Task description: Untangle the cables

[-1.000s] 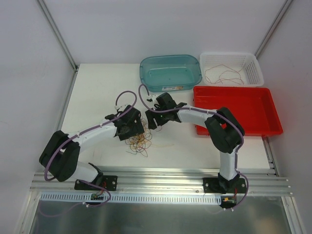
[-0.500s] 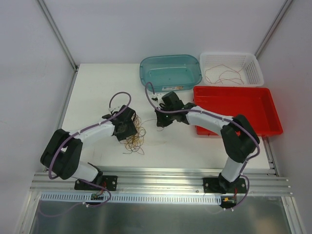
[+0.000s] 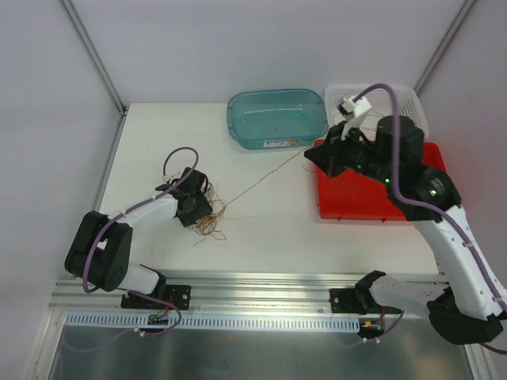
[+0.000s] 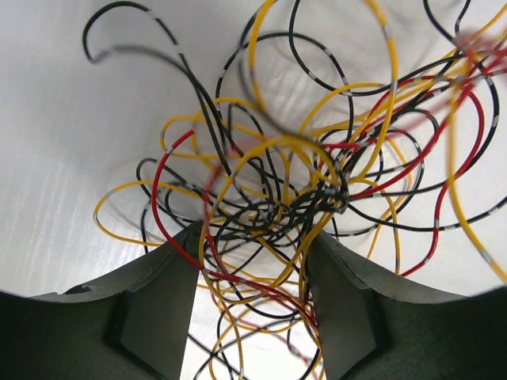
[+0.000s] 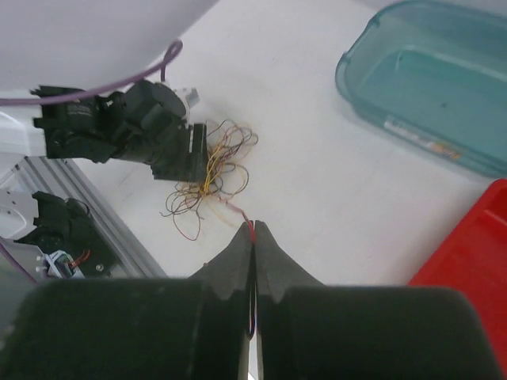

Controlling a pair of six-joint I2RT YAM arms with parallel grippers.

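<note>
On the white table [image 3: 150,142], just ahead of the left arm, the cables [image 3: 212,218] lie as one loose knot of hair-fine red, yellow and black loops. Left gripper [image 4: 253,237] stands partly apart, straddling the knot's near edge, with wires running loose between its fingers. Right gripper [image 5: 253,228], high near the red tray [image 3: 356,212], is pinched fully closed on one red strand [image 3: 265,179] stretched taut from the knot. These wires look nearly weightless, springy and snag-prone. A hard tug would likely drag the whole clump, so pinning the mass low and taking single strands near a free end seems best.
</note>
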